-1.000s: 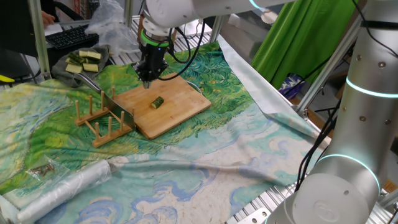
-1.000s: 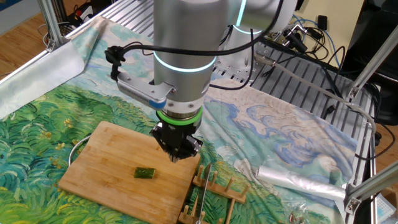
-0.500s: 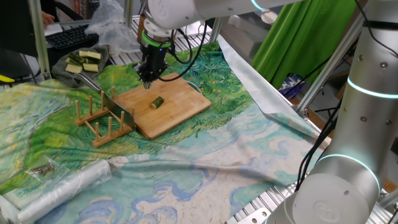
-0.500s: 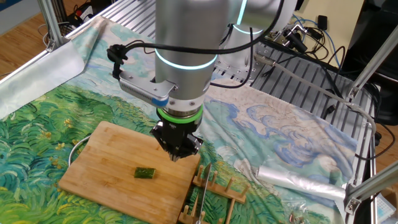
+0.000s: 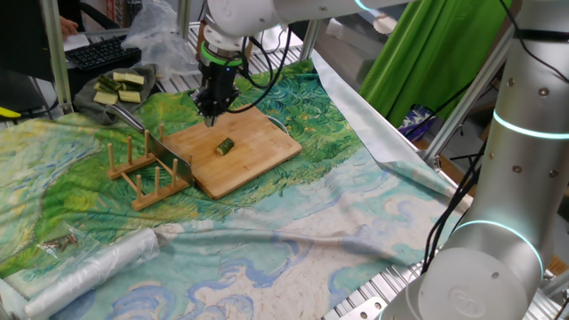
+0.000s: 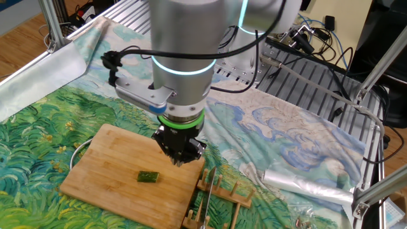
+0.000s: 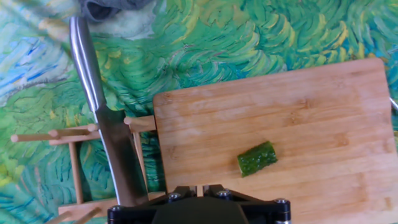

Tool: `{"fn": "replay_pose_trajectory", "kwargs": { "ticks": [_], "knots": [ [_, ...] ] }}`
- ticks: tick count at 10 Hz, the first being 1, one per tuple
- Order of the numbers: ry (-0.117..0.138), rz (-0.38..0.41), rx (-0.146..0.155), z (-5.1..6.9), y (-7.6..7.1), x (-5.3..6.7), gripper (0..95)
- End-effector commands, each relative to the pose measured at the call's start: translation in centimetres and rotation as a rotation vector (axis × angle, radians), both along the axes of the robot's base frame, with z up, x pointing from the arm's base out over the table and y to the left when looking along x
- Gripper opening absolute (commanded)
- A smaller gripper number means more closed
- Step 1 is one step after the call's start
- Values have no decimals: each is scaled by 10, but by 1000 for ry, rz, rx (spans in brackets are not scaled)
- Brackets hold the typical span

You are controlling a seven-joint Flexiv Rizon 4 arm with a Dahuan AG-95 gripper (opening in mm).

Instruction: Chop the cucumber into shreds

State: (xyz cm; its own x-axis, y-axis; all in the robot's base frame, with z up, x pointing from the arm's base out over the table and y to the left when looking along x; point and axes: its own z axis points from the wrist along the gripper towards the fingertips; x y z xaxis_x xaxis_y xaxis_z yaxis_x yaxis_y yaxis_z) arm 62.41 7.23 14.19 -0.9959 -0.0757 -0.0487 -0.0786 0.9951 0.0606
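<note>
The cucumber (image 5: 225, 146) is a short dark green chunk lying on the bamboo cutting board (image 5: 258, 160). It also shows on the board (image 6: 108, 165) in the other fixed view as the cucumber (image 6: 148, 176). My gripper (image 5: 212, 116) hangs shut and empty above the board's far corner, pointing down, a hand's width from the chunk. In the hand view the cucumber (image 7: 257, 158) lies to the right of the gripper (image 7: 199, 186), whose jaws stand almost together with nothing between them.
A knife (image 7: 112, 137) with a steel handle rests in the wooden peg rack (image 5: 147, 173) beside the board. A dark tray (image 5: 144, 87) with green sticks stands at the back left. A foil roll (image 5: 89, 271) lies near the front edge.
The gripper has stayed in place over the board. The cucumber and the knife have not moved.
</note>
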Motion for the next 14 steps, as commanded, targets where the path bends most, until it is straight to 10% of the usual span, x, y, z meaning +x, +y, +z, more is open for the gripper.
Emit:
{"fn": "replay_pose_trajectory", "kwargs": {
  "ticks": [1, 3, 9, 14],
  "knots": [
    [-13, 21, 48, 1, 0, -1, 380],
    [-14, 10, 35, 0, 20, 5, 570],
    [-36, 34, 2, -7, 82, 37, 380],
    [-49, 46, -20, -33, 94, 45, 380]
  ]
}}
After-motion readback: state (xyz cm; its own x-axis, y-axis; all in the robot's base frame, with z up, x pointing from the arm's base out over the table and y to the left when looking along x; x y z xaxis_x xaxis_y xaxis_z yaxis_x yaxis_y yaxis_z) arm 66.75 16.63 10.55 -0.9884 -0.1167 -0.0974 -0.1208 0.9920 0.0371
